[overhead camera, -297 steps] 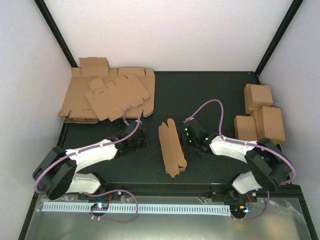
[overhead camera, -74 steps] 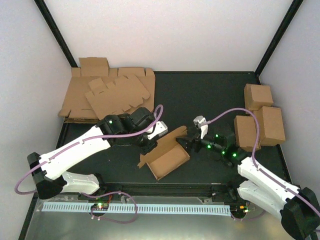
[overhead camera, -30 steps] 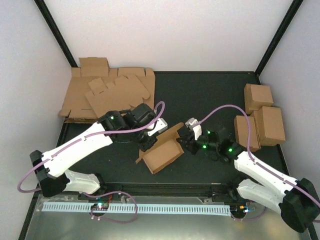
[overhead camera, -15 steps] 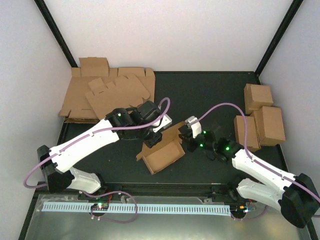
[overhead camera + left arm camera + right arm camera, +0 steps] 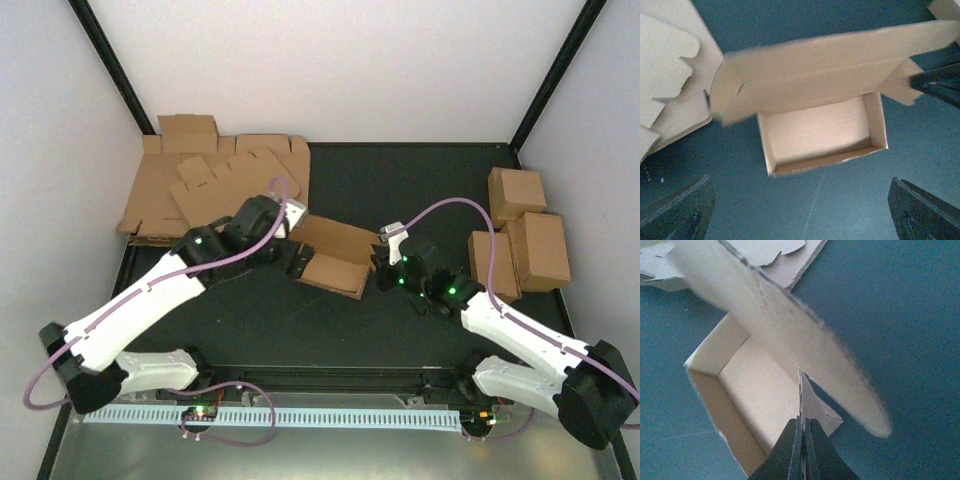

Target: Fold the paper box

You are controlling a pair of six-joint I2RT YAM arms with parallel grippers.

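The paper box (image 5: 335,256) is held up above mid-table as a half-formed brown tray with its long lid flap raised. In the left wrist view the tray (image 5: 820,131) sits ahead of my left gripper (image 5: 800,217), which is open. Its two dark fingers (image 5: 677,210) stand far apart, clear of the cardboard. My left gripper (image 5: 297,262) is at the box's left end. My right gripper (image 5: 378,268) is at the box's right end. The right wrist view shows this gripper (image 5: 803,426) shut on a thin side tab of the box (image 5: 765,390).
A thick heap of flat brown blanks (image 5: 215,190) fills the far left corner, close behind the left arm. Three finished boxes (image 5: 520,235) stand at the right edge. Black frame posts rise at both far corners.
My left gripper has opened and let go of the box, drawing upward. The box has swung toward the far side, with the right gripper closing on its tab.
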